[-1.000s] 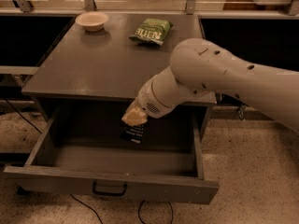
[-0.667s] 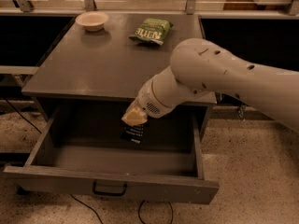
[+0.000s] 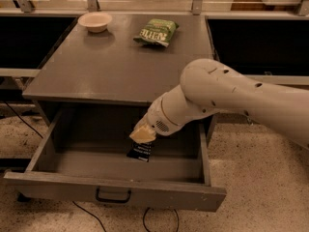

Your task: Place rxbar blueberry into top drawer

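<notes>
The top drawer [image 3: 58,186] of the grey cabinet stands pulled wide open, its dark handle [image 3: 113,195] centred on the front panel. My white arm reaches in from the right and angles down over the drawer's middle. Inside the drawer space, my gripper [image 3: 143,139] is shut on the top end of the rxbar blueberry [image 3: 140,152]. The dark navy bar hangs upright below the tan fingers [image 3: 141,134], just above the drawer floor.
On the cabinet top [image 3: 111,66] a white bowl [image 3: 95,21] sits at the back left and a green chip bag [image 3: 156,32] at the back centre. Cables trail on the speckled floor under the drawer front.
</notes>
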`<state>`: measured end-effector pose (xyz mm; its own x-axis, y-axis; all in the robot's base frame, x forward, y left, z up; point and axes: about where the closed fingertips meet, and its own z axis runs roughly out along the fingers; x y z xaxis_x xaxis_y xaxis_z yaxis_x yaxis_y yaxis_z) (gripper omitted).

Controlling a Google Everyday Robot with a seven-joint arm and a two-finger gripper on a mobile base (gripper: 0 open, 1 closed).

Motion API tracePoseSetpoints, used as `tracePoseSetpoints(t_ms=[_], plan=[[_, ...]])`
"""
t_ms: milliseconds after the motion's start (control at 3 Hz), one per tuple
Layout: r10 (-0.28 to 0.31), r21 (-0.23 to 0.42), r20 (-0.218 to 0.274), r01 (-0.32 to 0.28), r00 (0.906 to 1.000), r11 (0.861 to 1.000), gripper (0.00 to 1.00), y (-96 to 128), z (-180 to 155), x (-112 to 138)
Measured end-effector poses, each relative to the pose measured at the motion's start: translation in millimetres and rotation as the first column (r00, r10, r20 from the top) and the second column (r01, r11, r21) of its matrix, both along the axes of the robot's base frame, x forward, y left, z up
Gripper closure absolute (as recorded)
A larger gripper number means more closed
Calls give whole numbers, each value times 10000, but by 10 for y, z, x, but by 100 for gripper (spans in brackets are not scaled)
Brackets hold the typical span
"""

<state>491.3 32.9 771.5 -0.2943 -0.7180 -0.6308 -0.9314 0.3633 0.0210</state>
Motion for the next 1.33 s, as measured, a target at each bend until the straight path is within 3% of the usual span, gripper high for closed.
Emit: tracePoseSetpoints(t_ms=[1333], plan=[[-385,292,-376,396,9986,9988,100,110,-371,65]])
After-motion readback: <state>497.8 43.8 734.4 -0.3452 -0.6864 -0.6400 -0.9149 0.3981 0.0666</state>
